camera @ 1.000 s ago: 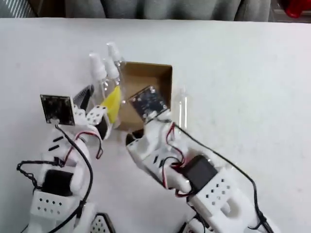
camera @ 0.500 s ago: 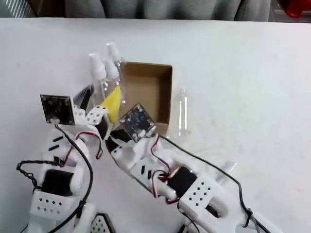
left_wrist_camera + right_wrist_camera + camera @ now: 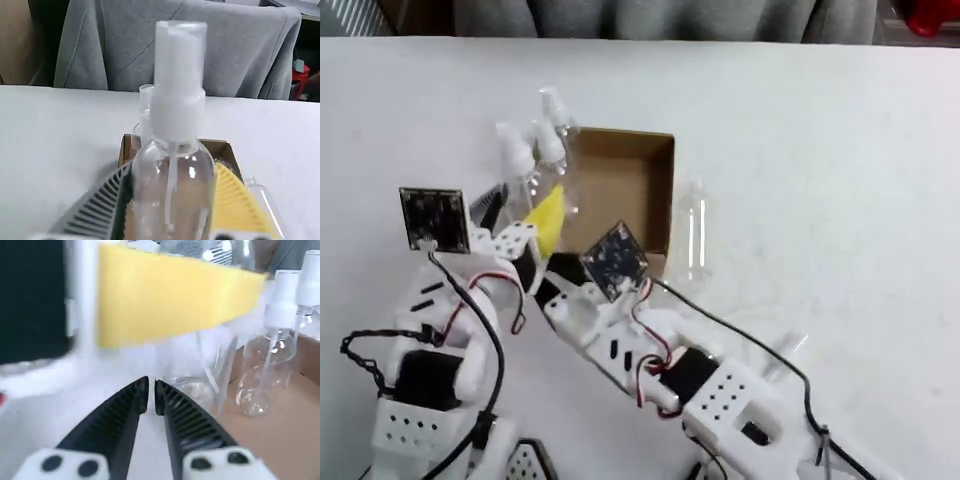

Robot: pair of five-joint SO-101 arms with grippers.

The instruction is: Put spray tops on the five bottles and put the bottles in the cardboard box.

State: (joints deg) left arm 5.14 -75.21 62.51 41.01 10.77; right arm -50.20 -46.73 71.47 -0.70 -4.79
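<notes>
The left gripper (image 3: 520,205) was pinching a clear bottle (image 3: 172,187) upright between its grey and yellow jaws, just outside the left wall of the cardboard box (image 3: 638,150). That bottle already wore its spray top (image 3: 179,85), so its capping looked done and only the placing in the box was left. Two more capped bottles (image 3: 553,120) stood close behind it at the same wall. I could not tell whether they were inside the box or just beside it. On the opposite side of the box, one uncapped bottle (image 3: 695,225) lay on the white surface (image 3: 840,150) near the right wall, with no top on its neck. It appeared to need both capping and boxing. The right gripper (image 3: 151,390) sat at the box's corner nearest the arms, close to the left gripper's yellow jaw. Its black fingers were pressed almost together with nothing between them. By my judgement, three of the five bottles were capped, at least one was not, and most of the boxing was not yet done.
</notes>
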